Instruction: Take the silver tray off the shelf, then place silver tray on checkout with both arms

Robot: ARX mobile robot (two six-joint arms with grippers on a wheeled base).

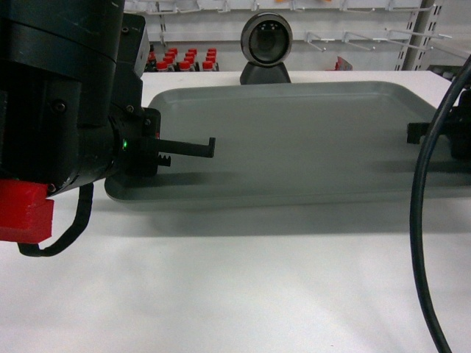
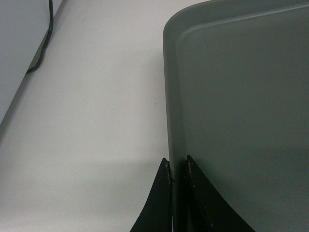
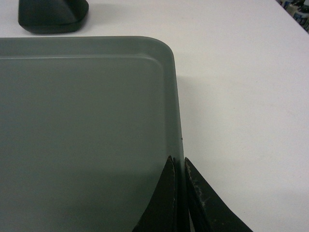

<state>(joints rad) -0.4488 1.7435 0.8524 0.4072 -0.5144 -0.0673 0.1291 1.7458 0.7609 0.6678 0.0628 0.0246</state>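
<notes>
The silver tray (image 1: 309,140) lies flat over the white checkout (image 1: 243,287), just in front of the black round webcam (image 1: 266,48). My left gripper (image 1: 188,152) is shut on the tray's left rim. In the left wrist view the left gripper (image 2: 176,162) pinches the rim of the tray (image 2: 241,96), one finger on each side. My right gripper (image 1: 423,134) holds the right rim. The right wrist view shows the right gripper (image 3: 177,160) clamped on the edge of the tray (image 3: 82,121). Whether the tray touches the tabletop I cannot tell.
White shelf racks (image 1: 353,37) with red-capped bottles (image 1: 184,59) stand behind the table. A black cable (image 1: 421,220) hangs down at the right. Another cable (image 2: 46,34) runs along the table's far left edge. The webcam base (image 3: 50,14) sits close to the middle of the tray's back edge.
</notes>
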